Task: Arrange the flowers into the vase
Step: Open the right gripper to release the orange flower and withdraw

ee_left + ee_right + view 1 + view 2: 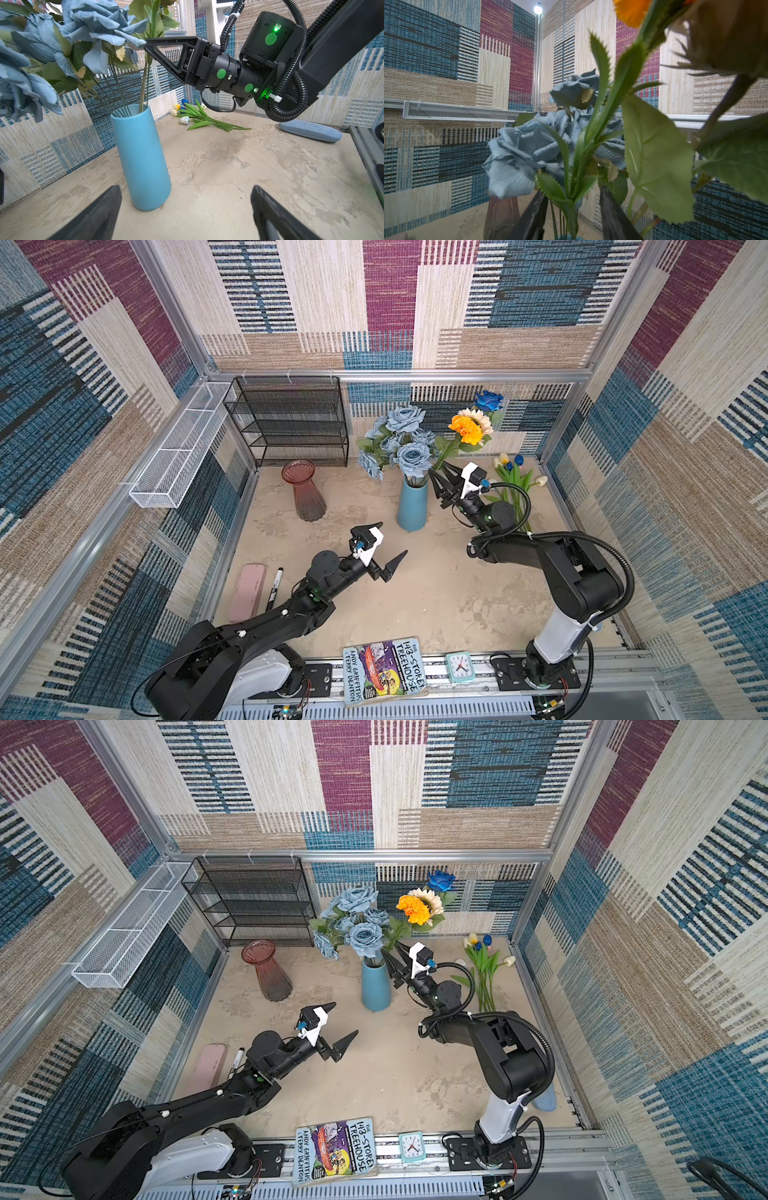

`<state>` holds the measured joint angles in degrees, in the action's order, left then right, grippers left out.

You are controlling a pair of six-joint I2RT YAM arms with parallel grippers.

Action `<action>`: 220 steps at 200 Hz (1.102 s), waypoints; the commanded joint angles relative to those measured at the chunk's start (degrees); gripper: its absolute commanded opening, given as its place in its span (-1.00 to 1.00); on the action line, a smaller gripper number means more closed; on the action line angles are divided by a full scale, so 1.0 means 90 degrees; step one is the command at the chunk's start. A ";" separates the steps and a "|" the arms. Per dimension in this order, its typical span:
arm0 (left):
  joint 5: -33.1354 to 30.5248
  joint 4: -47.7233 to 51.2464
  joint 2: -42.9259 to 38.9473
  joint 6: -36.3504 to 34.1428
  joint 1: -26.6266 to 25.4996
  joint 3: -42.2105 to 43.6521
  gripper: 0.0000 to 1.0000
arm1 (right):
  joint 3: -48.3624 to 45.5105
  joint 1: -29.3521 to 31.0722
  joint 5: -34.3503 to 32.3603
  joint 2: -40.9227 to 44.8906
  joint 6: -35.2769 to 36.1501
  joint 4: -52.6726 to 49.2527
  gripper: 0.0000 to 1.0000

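The tulips (510, 479) lie flat on the table (436, 593) at the far right, heads far, stems running near. The vase (412, 506) to their left holds the roses (409, 435) and the orange flower (467, 429). Our right gripper (437, 469), jaws spread around a stem (571, 205) above the vase mouth without pinching it, is nearer the tulips; they lie to its right. Our left gripper (392, 538) hangs spread wide, empty.

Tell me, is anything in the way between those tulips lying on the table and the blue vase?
Yes. The right gripper and its wrist sit between the tulips and the blue vase, close beside its mouth. That mouth already holds the stems of the dusty-blue rose bunch and the marigold, so space there looks tight.
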<state>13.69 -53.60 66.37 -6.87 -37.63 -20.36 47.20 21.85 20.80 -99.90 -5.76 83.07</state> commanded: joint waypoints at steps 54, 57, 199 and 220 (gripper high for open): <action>0.0003 -0.0319 -0.0010 -0.0115 0.0001 -0.0022 1.00 | -0.0533 0.0014 -0.0380 0.0798 -0.0161 0.0072 0.36; 0.0002 -0.0306 -0.0011 -0.0115 0.0000 -0.0028 1.00 | -0.0563 0.0014 -0.0393 0.0850 -0.0166 0.0031 0.37; -0.0052 -0.0622 0.2385 0.0534 0.0449 -0.1825 1.00 | -0.3031 0.0024 -0.0798 0.3340 0.0258 -0.0869 0.94; -0.0109 -0.0807 0.2836 0.0516 0.0470 -0.2114 1.00 | -0.3436 0.0024 -0.0950 0.4055 0.0357 -0.1384 1.00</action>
<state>13.34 -55.75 88.62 -3.62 -33.52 -36.93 19.09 22.00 15.11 -68.45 -3.79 75.55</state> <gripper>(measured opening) 0.997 1.000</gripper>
